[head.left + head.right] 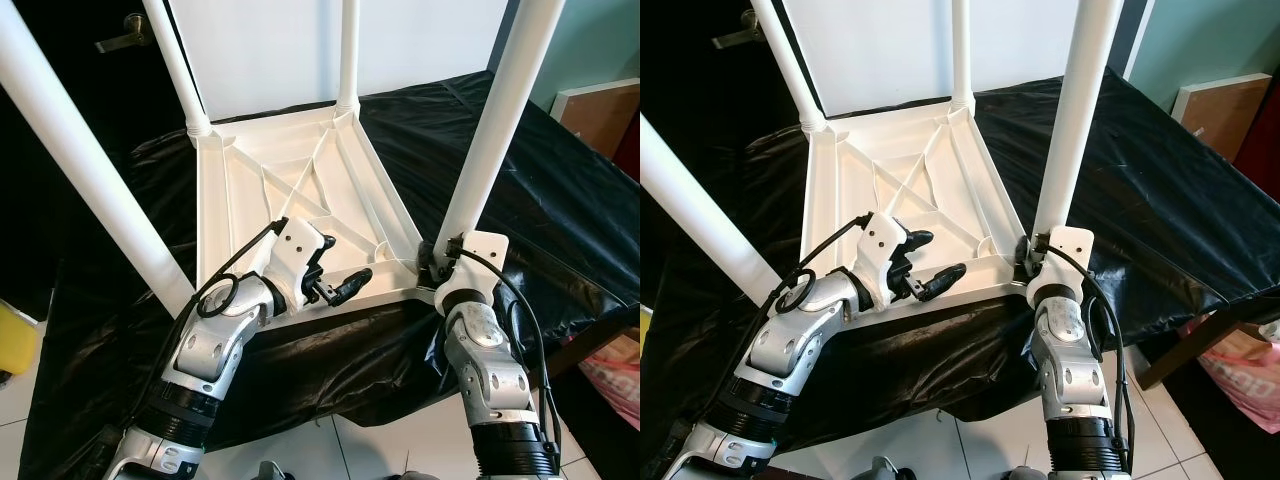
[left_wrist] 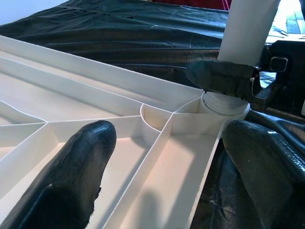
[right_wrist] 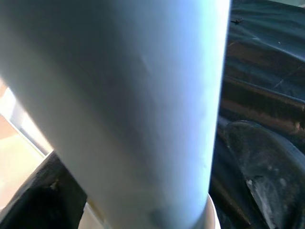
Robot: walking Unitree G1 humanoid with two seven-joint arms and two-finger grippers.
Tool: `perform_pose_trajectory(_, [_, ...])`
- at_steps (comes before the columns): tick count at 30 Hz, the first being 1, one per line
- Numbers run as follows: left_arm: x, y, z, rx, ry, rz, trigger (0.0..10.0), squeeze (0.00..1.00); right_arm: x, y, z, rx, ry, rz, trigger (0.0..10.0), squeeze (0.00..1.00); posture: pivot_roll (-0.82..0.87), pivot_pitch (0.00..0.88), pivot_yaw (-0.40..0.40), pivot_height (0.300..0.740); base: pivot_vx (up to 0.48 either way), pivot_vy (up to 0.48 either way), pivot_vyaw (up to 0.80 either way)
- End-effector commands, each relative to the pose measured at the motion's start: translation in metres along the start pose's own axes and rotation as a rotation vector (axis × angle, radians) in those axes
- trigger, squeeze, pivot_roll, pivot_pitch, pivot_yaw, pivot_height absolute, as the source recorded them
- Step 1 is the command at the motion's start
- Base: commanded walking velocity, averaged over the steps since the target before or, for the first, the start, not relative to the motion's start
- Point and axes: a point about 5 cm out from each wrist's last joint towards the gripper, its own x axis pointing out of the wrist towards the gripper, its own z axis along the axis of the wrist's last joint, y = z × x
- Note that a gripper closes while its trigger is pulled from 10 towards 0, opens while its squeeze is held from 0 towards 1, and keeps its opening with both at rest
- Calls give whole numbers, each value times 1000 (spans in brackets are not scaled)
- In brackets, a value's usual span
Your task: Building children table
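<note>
Four white legs already stand in the corners of the upturned children table top (image 1: 300,190), mid-frame on the black-draped table (image 1: 560,200). Right tool (image 2: 224,81) pinches the near-right leg (image 1: 495,120) at its socket, likely seating it; left tool (image 1: 335,283) hovers spread over the ribs.

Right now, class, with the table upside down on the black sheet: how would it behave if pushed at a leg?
The table looks like thin ribbed plastic, so probably light. Its flat top lies on the glossy sheet, so it would likely slide, not tip. The long leg may flex slightly.
</note>
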Motion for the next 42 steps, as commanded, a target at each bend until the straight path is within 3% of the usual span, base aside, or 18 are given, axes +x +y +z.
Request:
perform_pose_trajectory(1, [0,-4,-1,1,5,-19,10000,0,-2,-2,-1,14,-5,4,10000,1000,-98,46,52,740,0,0,0])
perform_pose_trajectory(8, [0,-3,-1,1,6,-20,10000,0,-3,-21,3,-23,-34,93,10000,1000,-106,47,56,740,0,0,0])
perform_pose_trajectory(11, [0,-3,-1,1,6,-20,10000,0,-3,-21,3,-23,-34,93,10000,1000,-106,47,56,740,0,0,0])
perform_pose_trajectory(12, [0,-3,-1,0,6,-22,10000,0,-3,-27,2,-28,-31,167,10000,243,-112,47,60,740,0,0,0])
perform_pose_trajectory(13, [0,-3,-1,0,6,-22,10000,0,-3,-27,2,-28,-31,167,10000,243,-112,47,60,740,0,0,0])
perform_pose_trajectory(14, [1,-3,-1,1,7,-27,10000,0,-2,-33,3,-51,-32,255,10000,0,-118,50,67,740,0,0,0])
perform_pose_trajectory(15, [1,-3,-1,1,7,-27,10000,0,-2,-33,3,-51,-32,255,10000,0,-118,50,67,740,0,0,0])
perform_pose_trajectory(16, [2,-2,-1,2,8,-33,10000,0,1,-44,8,-113,-38,417,10000,0,-121,48,71,740,0,0,0])
perform_pose_trajectory(23, [4,-2,0,3,2,-34,10000,0,8,-49,10,-189,-3,582,10000,0,-120,44,70,740,0,0,0])
perform_pose_trajectory(32, [4,0,2,6,0,-27,10000,0,18,-48,11,-299,34,753,10000,0,-107,43,67,740,0,0,0])
perform_pose_trajectory(42, [3,-4,-1,6,15,-43,10000,0,28,-41,9,-347,53,841,10000,0,-107,43,69,740,0,0,0])
